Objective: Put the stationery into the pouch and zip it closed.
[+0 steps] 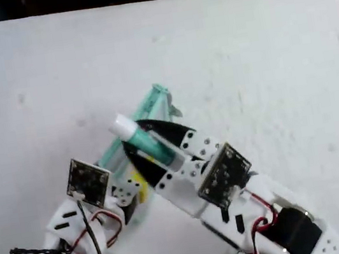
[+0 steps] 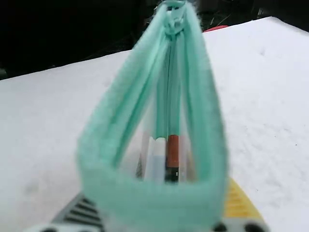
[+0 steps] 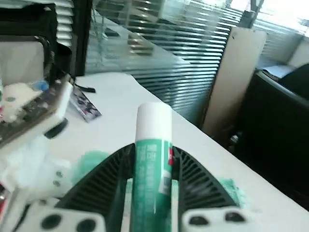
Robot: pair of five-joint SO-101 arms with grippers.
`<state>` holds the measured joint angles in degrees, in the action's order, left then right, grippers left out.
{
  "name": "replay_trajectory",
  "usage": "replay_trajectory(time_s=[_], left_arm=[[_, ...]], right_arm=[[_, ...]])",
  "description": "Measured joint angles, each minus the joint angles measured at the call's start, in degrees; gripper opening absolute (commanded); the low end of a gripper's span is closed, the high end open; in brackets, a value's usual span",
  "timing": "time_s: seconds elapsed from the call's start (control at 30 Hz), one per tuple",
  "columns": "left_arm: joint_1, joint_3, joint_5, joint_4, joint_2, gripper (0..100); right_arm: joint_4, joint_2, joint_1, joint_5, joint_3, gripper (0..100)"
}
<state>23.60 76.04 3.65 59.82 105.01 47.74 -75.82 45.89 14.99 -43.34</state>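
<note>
A mint-green pouch [image 1: 151, 107] lies slanted at the table's middle. Its mouth [image 2: 154, 145] gapes open in the left wrist view, with several pens [image 2: 166, 154] inside. My left gripper [image 1: 131, 188] is shut on the pouch's near end, whose rim [image 2: 149, 200] bulges just over the gripper [image 2: 149, 220]. A green glue stick with a white cap [image 1: 140, 137] is held slanted above the pouch, cap pointing away from the arms. My right gripper [image 1: 148, 144] is shut on it, with black fingers [image 3: 203, 181] on both sides of the tube [image 3: 153, 159].
White table [image 1: 261, 54] extends wide on the far side and to the right. The table's far edge [image 1: 149, 0] meets a dark background. In the right wrist view the left arm's white body [image 3: 34, 121] stands close beside the glue stick.
</note>
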Motion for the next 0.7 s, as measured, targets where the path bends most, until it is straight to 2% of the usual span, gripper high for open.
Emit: replay_trajectory(time_s=[0.07,0.17,0.33,0.43,0.53,0.7], left_arm=[[0.0,0.0,0.0,0.0,0.0,18],[0.0,0.0,0.0,0.0,0.0,18],[0.0,0.0,0.0,0.0,0.0,18],[0.0,0.0,0.0,0.0,0.0,18],[0.0,0.0,0.0,0.0,0.0,18],[0.0,0.0,0.0,0.0,0.0,18]], right_arm=[[3.3,0.4,-6.3,1.7,0.8,1.6],[7.0,5.5,-19.9,6.9,1.1,1.6],[8.4,24.1,-40.0,20.1,-1.8,1.6],[8.4,36.0,-44.1,24.2,-1.7,1.6],[8.4,46.5,-46.5,25.1,0.0,1.6],[8.4,61.0,-46.9,25.3,5.1,1.7]])
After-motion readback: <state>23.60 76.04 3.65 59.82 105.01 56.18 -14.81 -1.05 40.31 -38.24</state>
